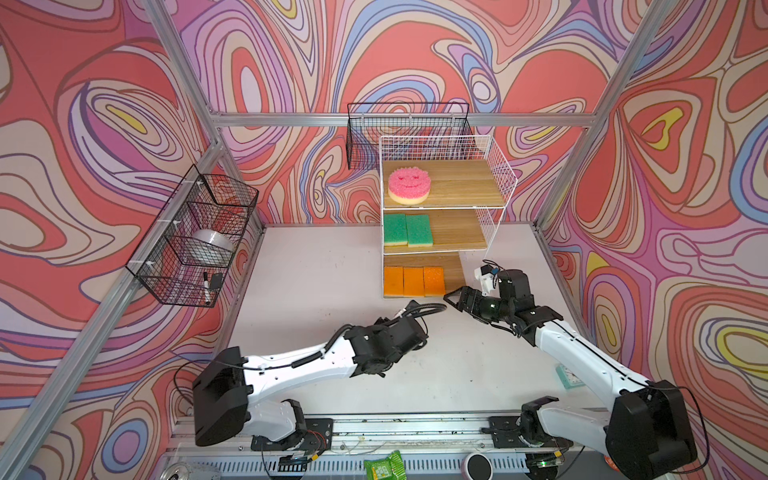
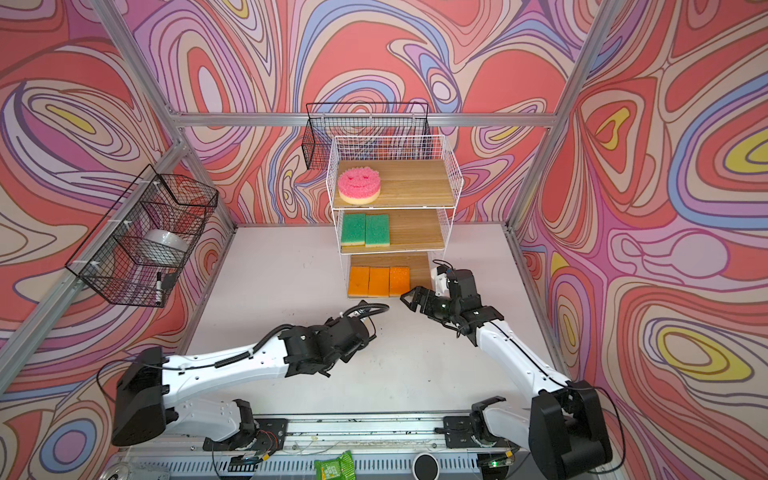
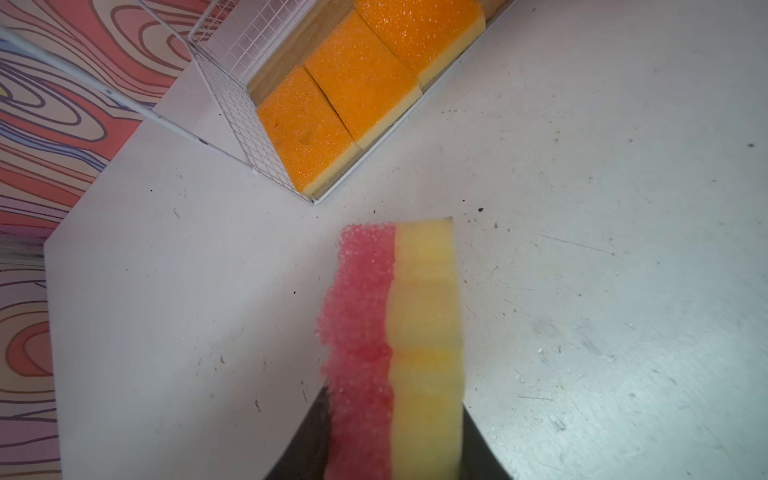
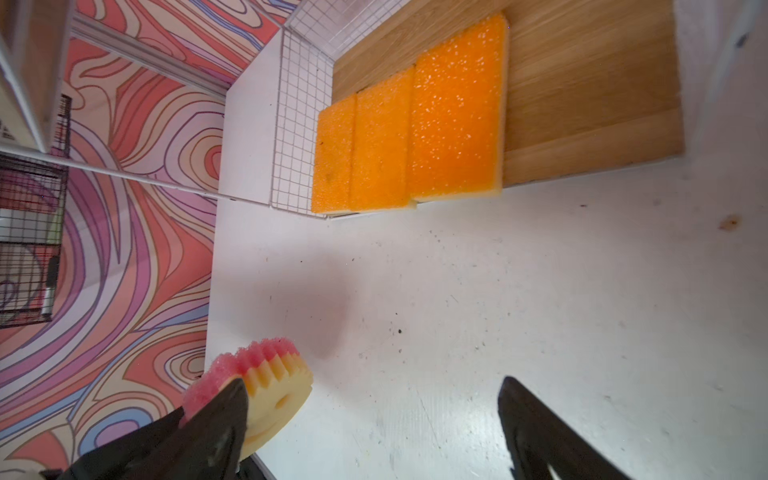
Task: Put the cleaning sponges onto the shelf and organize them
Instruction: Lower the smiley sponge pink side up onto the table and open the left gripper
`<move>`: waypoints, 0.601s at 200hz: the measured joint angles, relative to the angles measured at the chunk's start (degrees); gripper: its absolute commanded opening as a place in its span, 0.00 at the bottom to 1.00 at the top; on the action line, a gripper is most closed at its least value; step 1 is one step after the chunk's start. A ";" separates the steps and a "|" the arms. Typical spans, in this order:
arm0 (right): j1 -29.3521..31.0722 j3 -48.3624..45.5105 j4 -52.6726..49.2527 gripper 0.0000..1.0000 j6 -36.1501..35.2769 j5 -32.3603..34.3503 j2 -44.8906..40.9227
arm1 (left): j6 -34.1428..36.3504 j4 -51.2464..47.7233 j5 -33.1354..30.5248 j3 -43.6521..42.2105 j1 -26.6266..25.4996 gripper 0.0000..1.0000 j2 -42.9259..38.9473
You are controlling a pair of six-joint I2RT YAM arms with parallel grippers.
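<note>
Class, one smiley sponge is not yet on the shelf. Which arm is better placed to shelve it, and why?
Left. The left gripper clamps the pink-and-yellow sponge near the shelf; the right gripper is open and empty.

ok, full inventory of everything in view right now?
shelf: 1, white wire with three wooden boards, at the back
round sponges: 2, pink and yellow, one on top board, one in left gripper
green sponges: 2, green, middle board
orange sponges: 3, orange, bottom board
baskets: 2, black wire, back wall and left wall
packet: 1, green, front edge
table: 1, white, underneath
left gripper: 1, black, shut on round sponge
right gripper: 1, black, open, by bottom board
</note>
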 measured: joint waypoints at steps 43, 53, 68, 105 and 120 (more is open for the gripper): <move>-9.99 -0.90 -2.12 0.98 0.61 -0.68 2.60 | -0.17 -8.46 -7.85 9.55 -1.20 0.37 12.31; -12.83 -2.05 -1.88 0.98 1.14 -1.46 2.91 | -0.70 -11.23 -10.36 13.03 -1.53 0.39 16.17; -14.32 -3.15 -1.77 0.98 1.68 -2.49 3.23 | -2.29 -15.17 -13.62 17.75 -2.10 0.42 22.21; -14.45 -3.41 -1.51 0.98 1.99 -4.63 3.26 | -4.07 -18.60 -14.73 20.20 -3.02 0.76 29.73; -15.04 -3.39 -2.05 0.98 1.75 -4.87 2.91 | -4.00 -18.45 -13.35 20.00 -3.32 0.84 29.49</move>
